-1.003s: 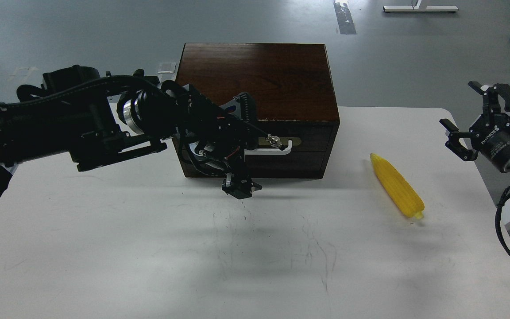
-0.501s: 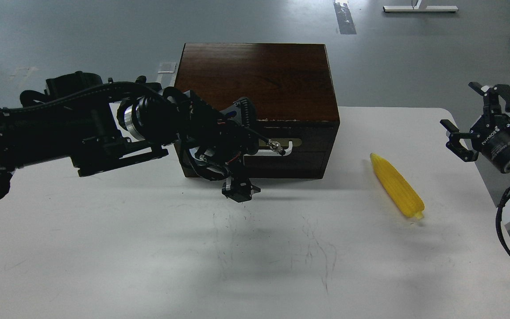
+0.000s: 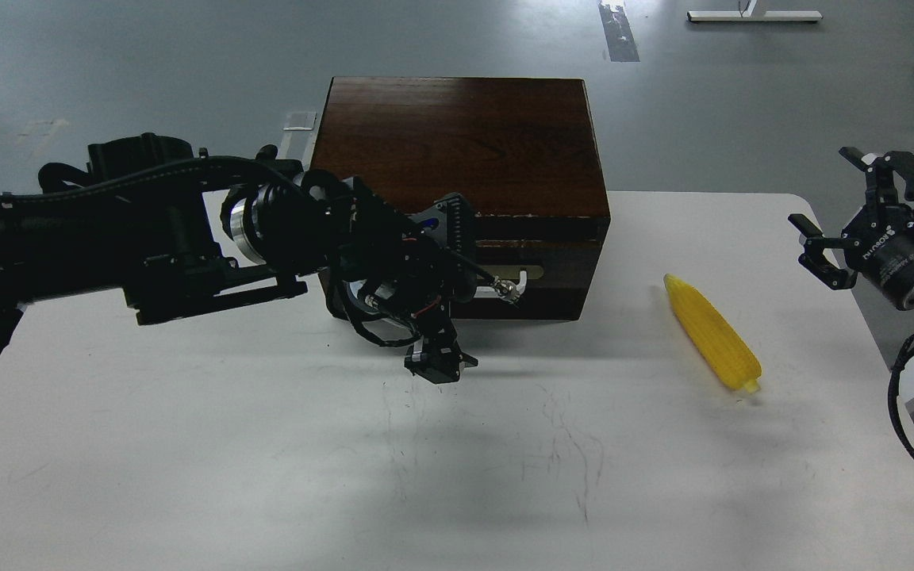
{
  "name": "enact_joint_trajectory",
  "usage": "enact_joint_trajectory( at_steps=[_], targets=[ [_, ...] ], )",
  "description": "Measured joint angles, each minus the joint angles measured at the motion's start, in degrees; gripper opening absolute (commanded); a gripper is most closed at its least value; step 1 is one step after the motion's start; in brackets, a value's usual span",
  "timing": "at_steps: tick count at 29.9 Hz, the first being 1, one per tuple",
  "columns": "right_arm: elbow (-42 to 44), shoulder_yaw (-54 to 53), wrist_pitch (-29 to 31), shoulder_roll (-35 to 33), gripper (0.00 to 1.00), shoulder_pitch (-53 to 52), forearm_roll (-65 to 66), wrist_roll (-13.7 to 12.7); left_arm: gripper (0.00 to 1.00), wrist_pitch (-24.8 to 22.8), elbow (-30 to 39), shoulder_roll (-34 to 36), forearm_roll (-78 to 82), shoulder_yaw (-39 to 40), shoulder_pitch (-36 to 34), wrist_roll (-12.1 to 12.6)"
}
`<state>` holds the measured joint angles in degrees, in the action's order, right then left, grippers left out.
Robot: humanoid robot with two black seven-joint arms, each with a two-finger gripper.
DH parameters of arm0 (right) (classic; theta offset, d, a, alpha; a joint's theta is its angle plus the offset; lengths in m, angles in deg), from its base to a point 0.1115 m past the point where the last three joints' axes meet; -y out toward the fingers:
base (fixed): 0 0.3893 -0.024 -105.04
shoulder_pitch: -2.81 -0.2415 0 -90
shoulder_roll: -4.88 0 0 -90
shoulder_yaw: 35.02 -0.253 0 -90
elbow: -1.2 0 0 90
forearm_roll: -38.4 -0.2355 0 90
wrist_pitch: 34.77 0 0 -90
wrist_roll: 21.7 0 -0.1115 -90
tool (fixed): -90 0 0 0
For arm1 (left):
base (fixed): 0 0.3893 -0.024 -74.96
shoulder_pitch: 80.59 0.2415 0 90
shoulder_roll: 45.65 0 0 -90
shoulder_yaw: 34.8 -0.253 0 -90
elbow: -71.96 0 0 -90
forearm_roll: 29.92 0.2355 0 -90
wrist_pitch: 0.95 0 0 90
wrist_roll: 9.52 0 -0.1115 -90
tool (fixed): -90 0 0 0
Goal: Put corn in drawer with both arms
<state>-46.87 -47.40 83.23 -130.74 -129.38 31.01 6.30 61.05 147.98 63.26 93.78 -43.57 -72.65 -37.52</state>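
Note:
The dark wooden box [image 3: 457,135] stands at the back middle of the white table. Its drawer [image 3: 552,266] is pulled out a little, with a dark gap showing above the front. My left gripper [image 3: 465,289] is at the drawer's white bar handle [image 3: 511,284], closed around its left part and hiding most of it. The yellow corn [image 3: 711,331] lies on the table to the right of the box, with nothing touching it. My right gripper [image 3: 834,218] is open and empty, hovering at the table's right edge, above and to the right of the corn.
The white table [image 3: 266,460] has faint scuff marks in front of the box. My left arm [image 3: 132,238] spans the left half of the table at box height. Grey floor lies beyond the table's far edge.
My left gripper has moved toward me and slightly right with the handle, and the drawer front has slid out a little. The corn and the right arm have not moved.

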Motion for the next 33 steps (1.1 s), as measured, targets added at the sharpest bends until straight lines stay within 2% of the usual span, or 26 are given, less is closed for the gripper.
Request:
enact_joint_trajectory(
  at_steps=[15, 29, 33],
  targets=[
    [0.0, 0.2, 0.0, 0.0, 0.99, 0.0, 0.0, 0.0, 0.98, 0.0, 9.9, 1.6, -1.7, 0.0, -1.1, 0.0],
    [-0.1, 0.3, 0.0, -0.1, 0.99, -0.1, 0.0, 0.0, 0.98, 0.0, 10.9, 2.5, -3.7, 0.7, -2.8, 0.0],
    [-0.1, 0.4, 0.0, -0.1, 0.99, -0.2, 0.1, 0.0, 0.98, 0.0, 10.5, 3.8, -9.2, 2.0, -4.1, 0.0]
  ],
)
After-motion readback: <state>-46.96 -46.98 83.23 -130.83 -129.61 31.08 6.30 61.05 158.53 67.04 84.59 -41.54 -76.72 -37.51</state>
